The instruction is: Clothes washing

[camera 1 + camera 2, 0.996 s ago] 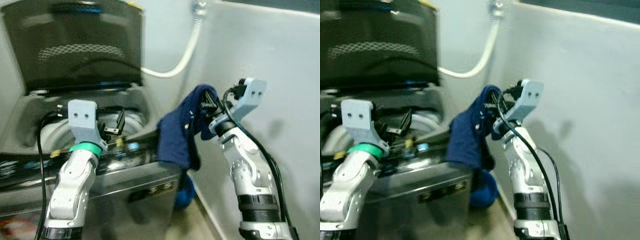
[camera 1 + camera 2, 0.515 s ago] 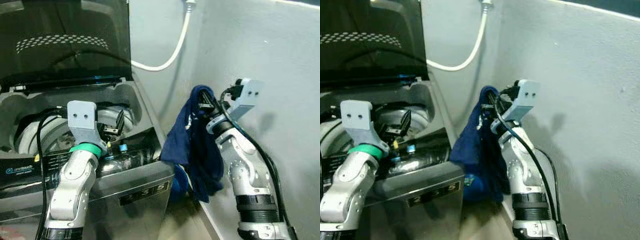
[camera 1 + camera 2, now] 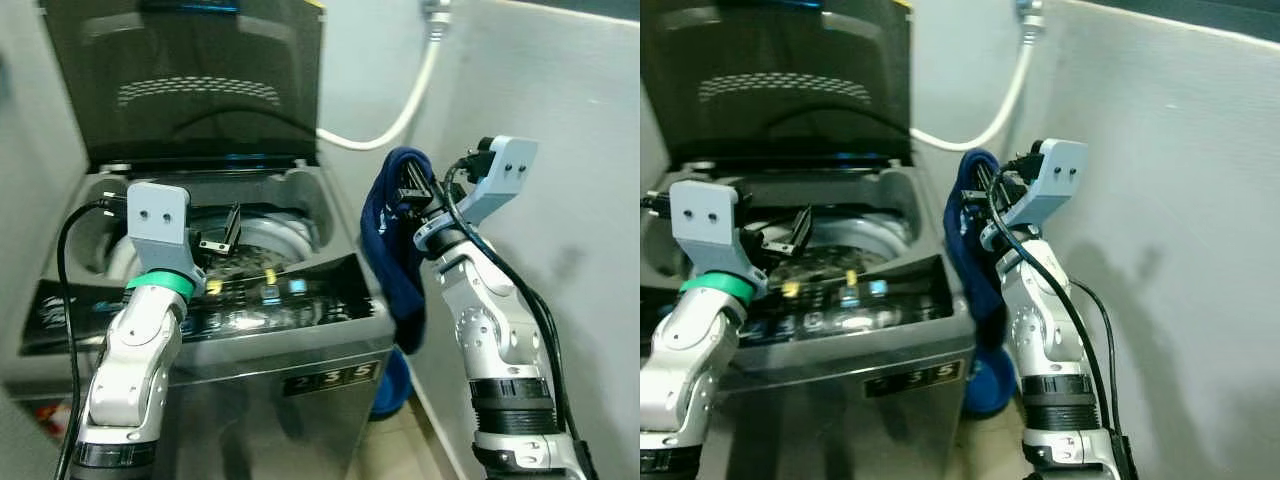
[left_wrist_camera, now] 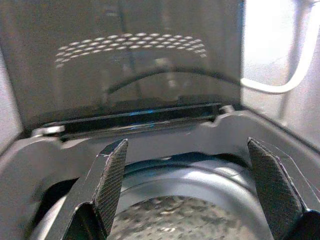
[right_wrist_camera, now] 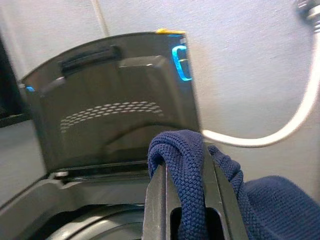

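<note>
One navy garment hangs pinched in the right gripper, just beside the washing machine; the left gripper hovers spread over its drum. Loading seems underway: next, carry it over the drum.

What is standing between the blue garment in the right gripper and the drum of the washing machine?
Nothing visible blocks the way. The lid stands open and upright at the back, so the drum is uncovered. The right gripper holds the blue garment beside the machine's right edge. The left gripper, open, hovers over the drum's left part and may crowd the drop.
</note>
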`<state>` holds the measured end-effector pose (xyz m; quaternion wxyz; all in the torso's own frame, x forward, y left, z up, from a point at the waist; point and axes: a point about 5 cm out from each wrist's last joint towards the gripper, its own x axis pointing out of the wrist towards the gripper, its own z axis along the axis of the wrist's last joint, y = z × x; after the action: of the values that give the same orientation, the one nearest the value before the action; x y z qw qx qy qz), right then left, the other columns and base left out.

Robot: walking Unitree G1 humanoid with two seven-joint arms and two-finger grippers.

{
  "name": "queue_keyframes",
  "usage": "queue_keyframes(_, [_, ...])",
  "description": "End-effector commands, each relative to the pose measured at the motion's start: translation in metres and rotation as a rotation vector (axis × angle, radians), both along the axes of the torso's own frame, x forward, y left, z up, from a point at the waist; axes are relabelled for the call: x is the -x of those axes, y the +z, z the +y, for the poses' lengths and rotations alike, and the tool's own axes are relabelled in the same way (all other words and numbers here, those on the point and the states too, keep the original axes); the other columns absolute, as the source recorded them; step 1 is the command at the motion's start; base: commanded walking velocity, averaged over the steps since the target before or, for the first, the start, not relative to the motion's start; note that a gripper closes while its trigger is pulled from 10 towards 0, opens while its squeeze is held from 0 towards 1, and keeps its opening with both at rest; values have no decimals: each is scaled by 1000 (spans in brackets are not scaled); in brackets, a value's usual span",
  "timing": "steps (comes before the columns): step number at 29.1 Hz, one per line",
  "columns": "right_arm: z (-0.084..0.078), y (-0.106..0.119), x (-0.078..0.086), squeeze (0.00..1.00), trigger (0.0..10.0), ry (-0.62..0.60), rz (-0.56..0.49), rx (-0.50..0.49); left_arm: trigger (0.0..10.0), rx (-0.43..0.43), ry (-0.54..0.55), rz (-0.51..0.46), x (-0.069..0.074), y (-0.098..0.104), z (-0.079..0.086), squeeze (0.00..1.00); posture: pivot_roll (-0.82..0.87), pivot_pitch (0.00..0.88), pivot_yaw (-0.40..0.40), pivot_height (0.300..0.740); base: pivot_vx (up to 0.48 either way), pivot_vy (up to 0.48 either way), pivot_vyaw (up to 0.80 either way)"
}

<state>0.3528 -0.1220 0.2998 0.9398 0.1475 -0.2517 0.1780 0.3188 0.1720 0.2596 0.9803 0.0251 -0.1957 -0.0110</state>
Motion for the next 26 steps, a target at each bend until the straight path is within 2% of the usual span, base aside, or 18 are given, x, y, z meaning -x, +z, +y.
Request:
queue_keyframes(1, [-3, 8, 4, 0, 10000, -16, -44, -6, 10000, 0, -12, -1, 1, 1, -2, 0, -15, 2, 11, 740, 0, 0, 800])
queue_keyframes(14, [-6, 5, 2, 0, 10000, -31, -28, -20, 10000, 1, -18, 7, 2, 1, -4, 0, -12, 2, 6, 740, 0, 0, 800])
queue_keyframes(16, [-7, 3, 1, 0, 10000, -28, -9, -50, 10000, 2, -18, 8, 3, 1, -4, 0, -9, 0, 4, 740, 0, 0, 0])
queue_keyframes(26, [-6, 1, 0, 0, 10000, -31, -4, -37, 10000, 3, -30, -3, 4, 2, -4, 0, -6, 0, 2, 740, 0, 0, 0])
